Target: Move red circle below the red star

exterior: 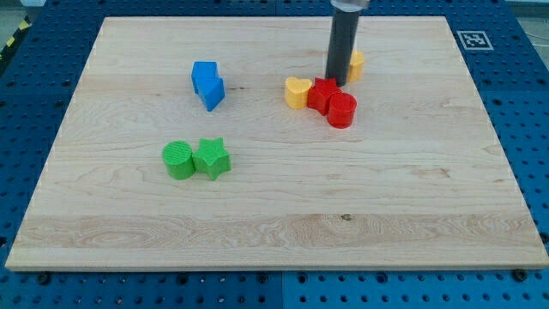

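The red circle (342,111) sits just right of and below the red star (322,93), touching it. A yellow heart (297,92) touches the star's left side. My tip (335,81) stands at the star's upper right edge, just above the red circle. A yellow block (355,64), its shape unclear, is partly hidden behind the rod.
Two blue blocks (208,84) stand together at the upper left. A green circle (179,160) and a green star (212,158) touch each other at the lower left. The wooden board (274,232) lies on a blue perforated table.
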`<action>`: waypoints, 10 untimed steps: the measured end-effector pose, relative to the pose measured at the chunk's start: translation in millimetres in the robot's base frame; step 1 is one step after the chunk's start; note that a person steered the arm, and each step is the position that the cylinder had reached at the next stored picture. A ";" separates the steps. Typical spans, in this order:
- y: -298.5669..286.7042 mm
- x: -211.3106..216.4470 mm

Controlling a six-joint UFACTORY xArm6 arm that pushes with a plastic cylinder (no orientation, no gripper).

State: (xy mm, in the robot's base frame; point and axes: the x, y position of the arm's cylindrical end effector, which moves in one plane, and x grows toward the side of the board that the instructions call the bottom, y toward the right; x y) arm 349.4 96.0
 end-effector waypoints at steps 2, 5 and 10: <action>49.5 6.3; 64.4 58.3; -12.8 80.2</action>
State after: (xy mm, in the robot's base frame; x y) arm 429.6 83.1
